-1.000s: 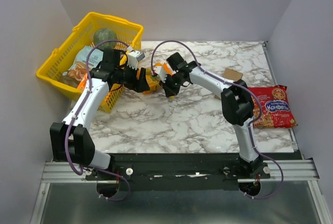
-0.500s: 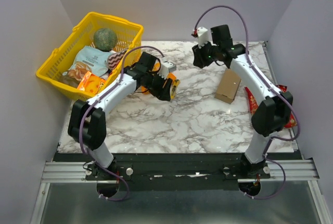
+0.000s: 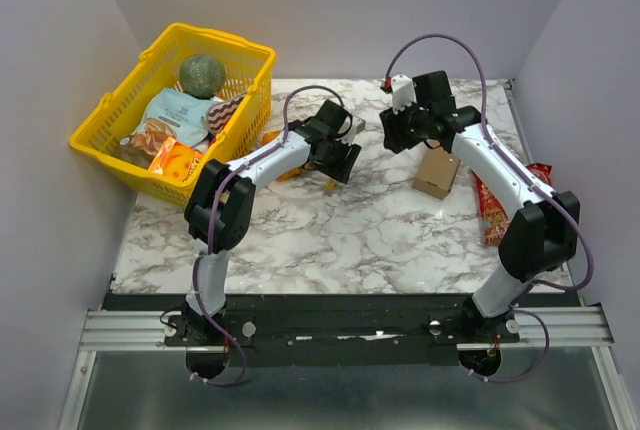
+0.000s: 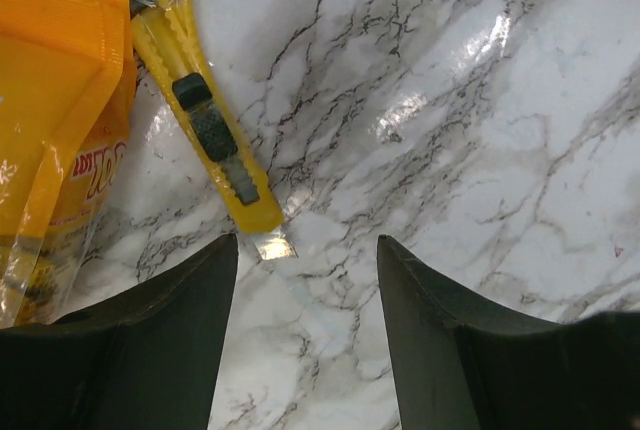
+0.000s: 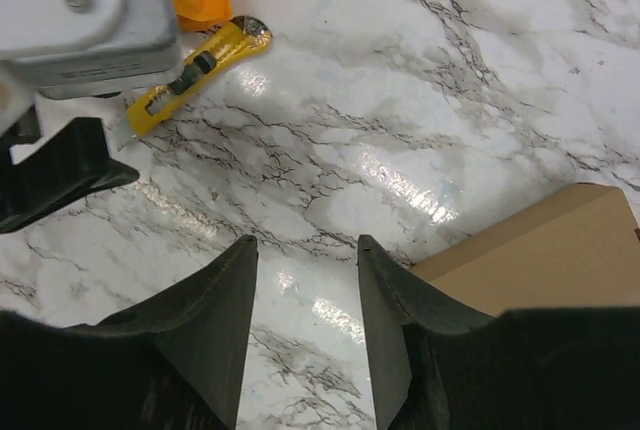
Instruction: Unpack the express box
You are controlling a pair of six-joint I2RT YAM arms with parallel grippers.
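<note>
While both arms reach out over the marble table [image 3: 330, 240], I see neither one holding anything. The left arm folds sharply at its elbow and runs its forearm rightward to the middle of the table, with the left gripper [image 3: 340, 158] pointed down. In the left wrist view its fingers [image 4: 170, 330] are spread with nothing between them [image 4: 305, 250]. A yellow utility knife [image 4: 200, 120] lies flat on the marble just beyond them, its blade tip at the gap between the fingertips. An orange snack packet [image 4: 50, 100] lies beside the knife's far end.

The right arm rises from its base, bends at the elbow near the right edge and slants back toward the far centre. The right gripper [image 3: 395, 135] is tipped toward the left arm. Its fingers [image 5: 200, 330] are also parted and bare [image 5: 305, 245] above the table.

The brown cardboard box [image 3: 437, 172] lies on the table right of centre, just beside the right wrist and apart from its fingers. In the right wrist view it shows only as a corner [image 5: 545, 250]. A red snack bag [image 3: 492, 205] lies near the box, partly hidden under the right forearm. A yellow basket [image 3: 215, 38] of groceries stands at the far left corner.
</note>
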